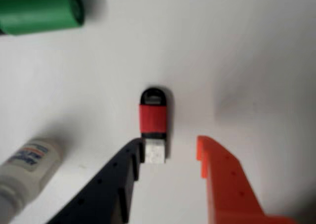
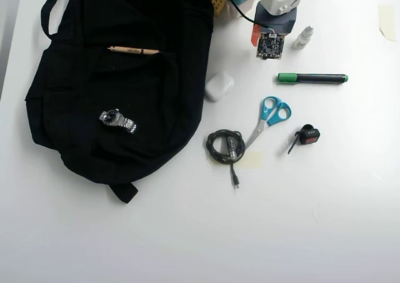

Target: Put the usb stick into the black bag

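Red-and-black, the single usb stick (image 1: 153, 126) is lying flat on the white surface (image 1: 247, 46) in the wrist view, long axis running up-down in frame, whitish plug end pointing down toward the tool (image 1: 170, 147), black loop end pointing away. Tool's two fingers, one black (image 1: 116, 184) and one orange (image 1: 227, 184), are sitting wide apart, gripping nothing; the black tip looks to be right against the plug. Overhead, one black bag (image 2: 125, 77) is lying well away at left, carrying one watch (image 2: 117, 120) and one pencil (image 2: 133, 50).
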Action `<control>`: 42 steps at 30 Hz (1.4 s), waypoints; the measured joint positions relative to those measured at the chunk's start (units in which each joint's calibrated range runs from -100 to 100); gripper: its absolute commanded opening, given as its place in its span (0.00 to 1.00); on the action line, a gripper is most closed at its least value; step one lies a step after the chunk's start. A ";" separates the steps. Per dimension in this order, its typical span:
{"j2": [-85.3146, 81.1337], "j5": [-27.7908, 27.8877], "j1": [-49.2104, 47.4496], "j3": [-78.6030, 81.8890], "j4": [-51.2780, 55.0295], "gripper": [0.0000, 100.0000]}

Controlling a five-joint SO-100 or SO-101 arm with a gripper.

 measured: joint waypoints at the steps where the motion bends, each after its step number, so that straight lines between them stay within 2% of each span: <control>1: 0.00 0.00 0.00 0.00 -0.43 0.14; 14: 8.42 0.00 -0.66 -2.13 -4.26 0.14; 42: 12.09 0.00 -2.64 -3.92 -6.48 0.14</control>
